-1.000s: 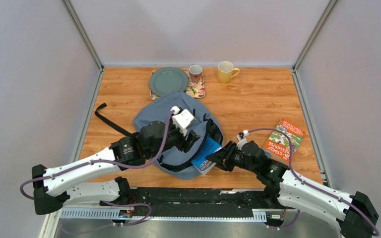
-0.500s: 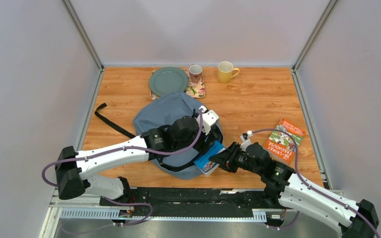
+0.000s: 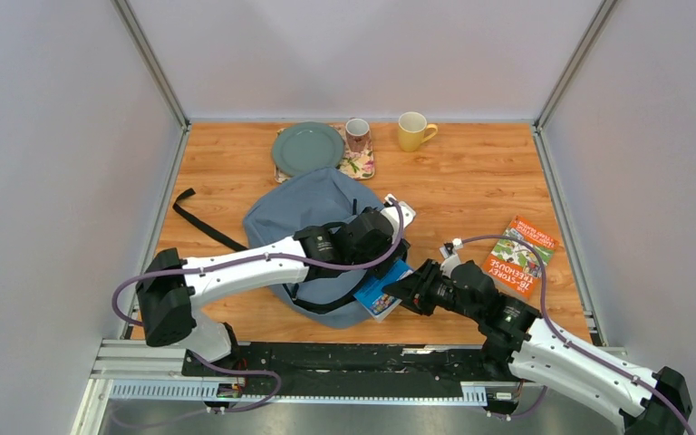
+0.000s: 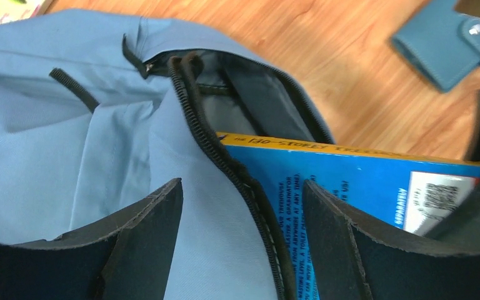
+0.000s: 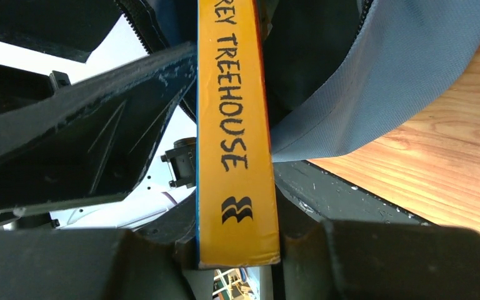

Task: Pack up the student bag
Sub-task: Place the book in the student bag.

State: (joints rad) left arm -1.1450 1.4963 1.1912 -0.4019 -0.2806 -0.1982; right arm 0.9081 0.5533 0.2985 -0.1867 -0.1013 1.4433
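Note:
The student bag (image 3: 304, 213) is a grey-blue backpack lying in the middle of the table, its zip opening facing right. My left gripper (image 3: 391, 249) hovers over that opening. In the left wrist view the left gripper (image 4: 242, 184) is open, one finger over the bag's fabric (image 4: 69, 144) and the other over a blue book (image 4: 362, 181), with the black zipper edge (image 4: 225, 156) between them. My right gripper (image 3: 401, 292) is shut on this blue book (image 3: 379, 290), whose far end lies in the bag's mouth. The right gripper (image 5: 237, 244) clamps the book's yellow spine (image 5: 234, 125).
An orange book (image 3: 520, 254) lies at the right. A green plate (image 3: 307, 148), a pink mug (image 3: 357, 134) on a floral mat and a yellow mug (image 3: 412, 130) stand along the back. A black strap (image 3: 201, 222) trails left. A blue wallet (image 4: 447, 40) lies beside the bag.
The left arm has swung right across the bag to its opening and its jaws have widened. The right gripper has shifted slightly right, still holding the blue book.

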